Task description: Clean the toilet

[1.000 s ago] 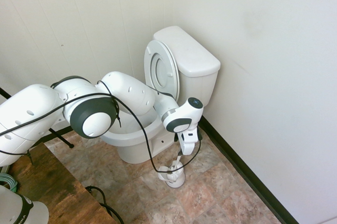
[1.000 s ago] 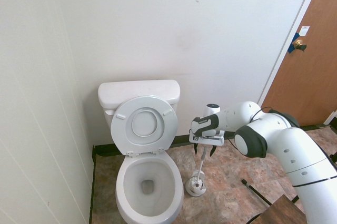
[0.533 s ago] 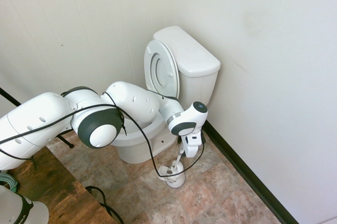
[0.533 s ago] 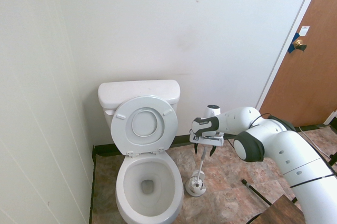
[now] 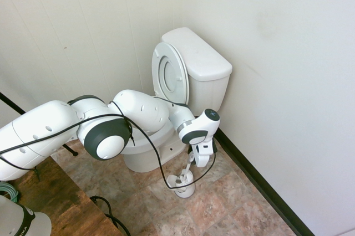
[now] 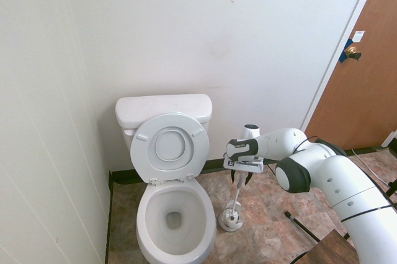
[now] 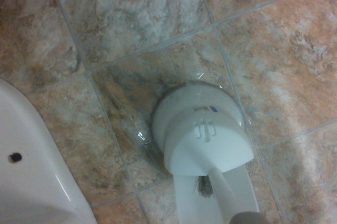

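The toilet (image 6: 175,220) is white, with its seat and lid (image 6: 170,146) raised against the tank (image 6: 163,109); the bowl is open. In the first exterior view my arm covers much of the toilet (image 5: 191,75) bowl. To the right of the bowl, a white toilet brush stands in its holder (image 6: 231,219) on the floor, its handle (image 6: 237,194) pointing up. My gripper (image 6: 240,178) points down over it, open, with a finger on each side of the handle's top. The wrist view looks straight down on the holder (image 7: 202,134) and handle (image 7: 229,200).
Tiled floor (image 6: 273,227) surrounds the holder. The toilet's base (image 7: 31,166) lies close beside the holder. White walls stand behind and to the left of the toilet, with a dark baseboard (image 5: 260,186). A brown door (image 6: 363,78) is at the right, and a wooden surface (image 5: 50,197) lies near the arm's base.
My gripper has come down slightly over the brush handle. Its fingers have drawn in closer to the handle. The brush and holder have not moved.
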`<state>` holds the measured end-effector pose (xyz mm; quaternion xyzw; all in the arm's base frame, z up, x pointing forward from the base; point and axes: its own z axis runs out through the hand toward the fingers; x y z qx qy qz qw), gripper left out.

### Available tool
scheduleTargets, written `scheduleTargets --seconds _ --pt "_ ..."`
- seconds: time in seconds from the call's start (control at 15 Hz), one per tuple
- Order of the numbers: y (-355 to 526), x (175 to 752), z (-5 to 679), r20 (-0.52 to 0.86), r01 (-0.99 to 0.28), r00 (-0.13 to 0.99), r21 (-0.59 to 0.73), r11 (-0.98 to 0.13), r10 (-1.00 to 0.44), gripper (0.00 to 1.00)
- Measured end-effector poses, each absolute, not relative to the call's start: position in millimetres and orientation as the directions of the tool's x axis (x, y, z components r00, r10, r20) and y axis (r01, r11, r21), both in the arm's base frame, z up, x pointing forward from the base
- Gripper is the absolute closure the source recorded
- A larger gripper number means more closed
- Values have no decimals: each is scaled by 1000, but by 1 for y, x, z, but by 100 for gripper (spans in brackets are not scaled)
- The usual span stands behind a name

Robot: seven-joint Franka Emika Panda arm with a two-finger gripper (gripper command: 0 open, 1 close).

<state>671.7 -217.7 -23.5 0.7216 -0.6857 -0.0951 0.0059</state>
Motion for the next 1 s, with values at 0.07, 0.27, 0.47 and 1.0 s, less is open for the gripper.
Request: scheduleTargets --seconds 0.07,0.27,0.47,1.0 --pt "-217 672 -24 -131 -989 42 138 -60 -991 100" --pt "-215 673 -24 -135 -989 43 137 -62 -990 100" --pt "-214 674 -24 -137 -988 44 139 -63 -990 100" --pt "-213 669 -26 -163 -981 106 146 -131 -981 100"
